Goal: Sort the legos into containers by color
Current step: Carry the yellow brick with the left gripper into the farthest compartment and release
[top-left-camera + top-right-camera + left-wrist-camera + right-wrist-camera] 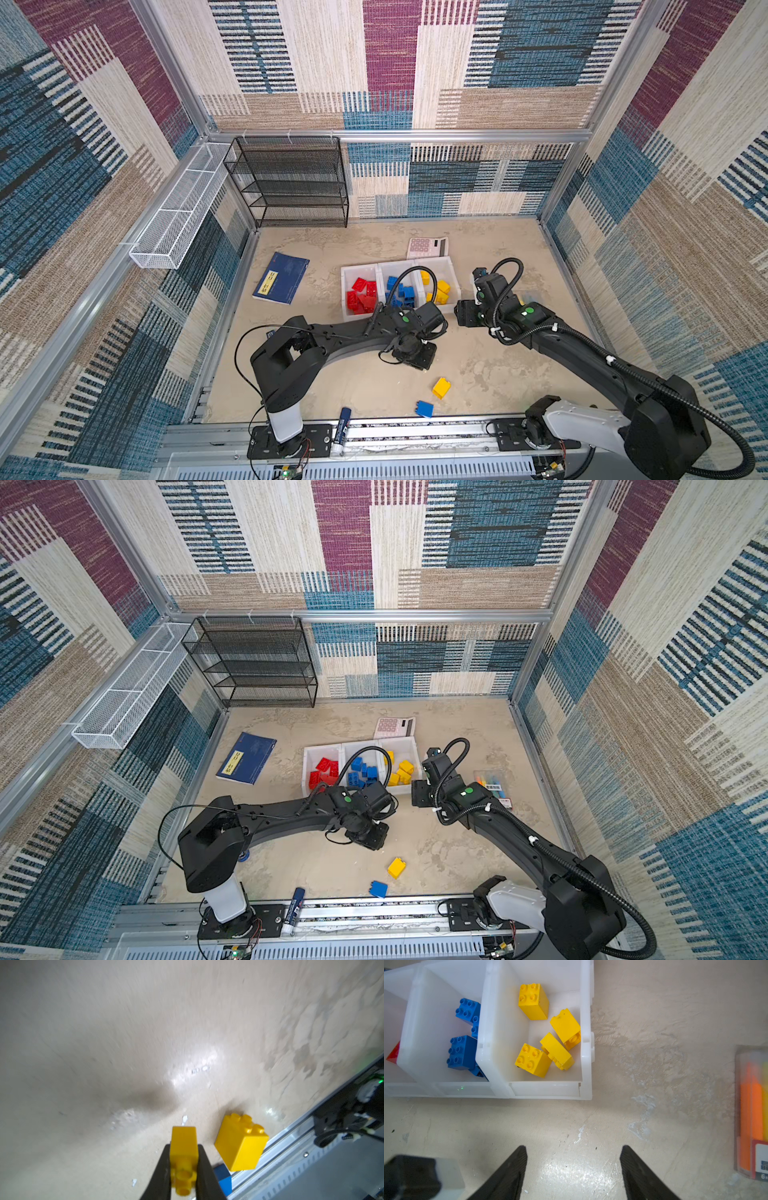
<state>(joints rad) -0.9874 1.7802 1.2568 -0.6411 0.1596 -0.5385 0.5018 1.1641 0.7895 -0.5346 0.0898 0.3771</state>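
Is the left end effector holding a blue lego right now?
No, in the left wrist view the left end effector is shut on a yellow lego, not a blue one.

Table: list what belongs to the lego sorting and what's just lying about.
Job: held yellow brick in the left gripper; loose yellow brick; loose blue brick; white bins with sorted bricks.
Lying about: blue book, calculator, glue stick, highlighter pack, black rack, wire basket.

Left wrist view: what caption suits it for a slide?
Left gripper shut on a yellow lego; a second yellow lego and a blue lego lie on the table.
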